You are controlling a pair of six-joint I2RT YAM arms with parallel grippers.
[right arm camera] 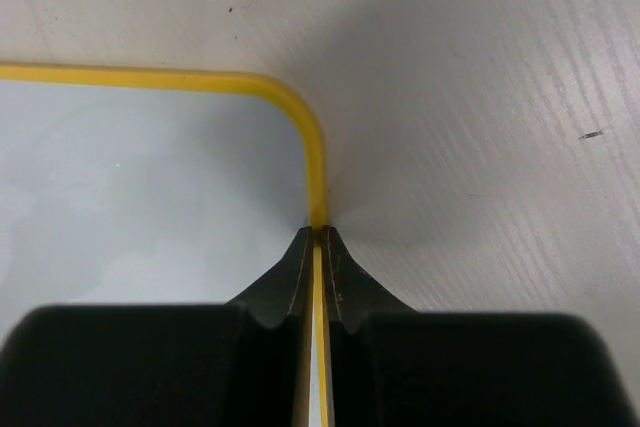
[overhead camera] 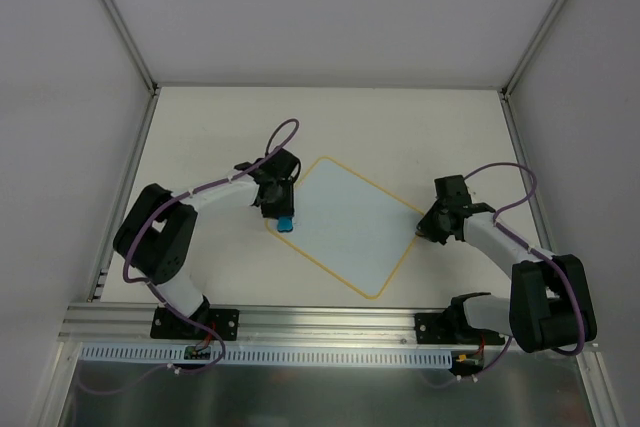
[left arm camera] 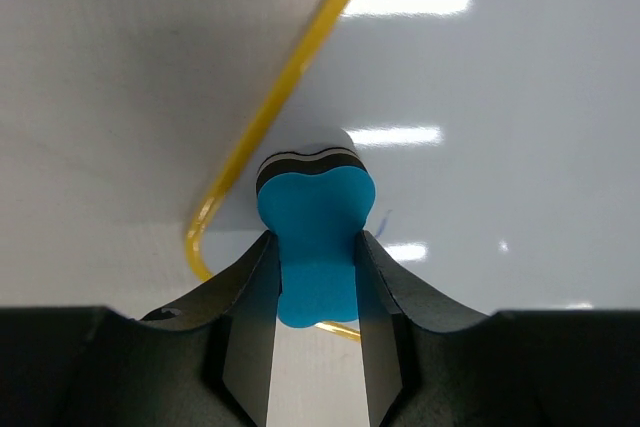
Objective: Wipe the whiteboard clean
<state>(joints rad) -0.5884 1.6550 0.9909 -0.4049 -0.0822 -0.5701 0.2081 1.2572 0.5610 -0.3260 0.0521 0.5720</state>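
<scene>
Left of frame, top view: left end effector (overhead camera: 282, 215) is pinching a small blue eraser (overhead camera: 285, 224) by its waist. The jaws are part-spread around it, and the pad end appears to sit on the whiteboard (overhead camera: 345, 232) just inside its left corner. The board lies as a diamond mid-frame on the tabletop (overhead camera: 420, 127), between the two arms. Its long axis looks to run upper left to lower right. From the eraser, the rest of the surface lies to the right in frame, and the left arm is the one on it. My read: the next strokes sweep rightward along that axis with downward pressure. Eraser: lobed foam block, blue body, black-and-white layered pad. Board: glossy pale blue-white, mirrors the ceiling lights, thin yellow border (right arm camera: 317, 187), rounded corners. There's one faint blue trace just right of the eraser in the left wrist view; otherwise I can't make out writing. Tabletop: matte off-white, fine grain. Right of frame: right end effector (overhead camera: 424, 231) is pressed together on the border at the board's right corner, yellow edge running between the jaws. Likely an anchor against sliding.
</scene>
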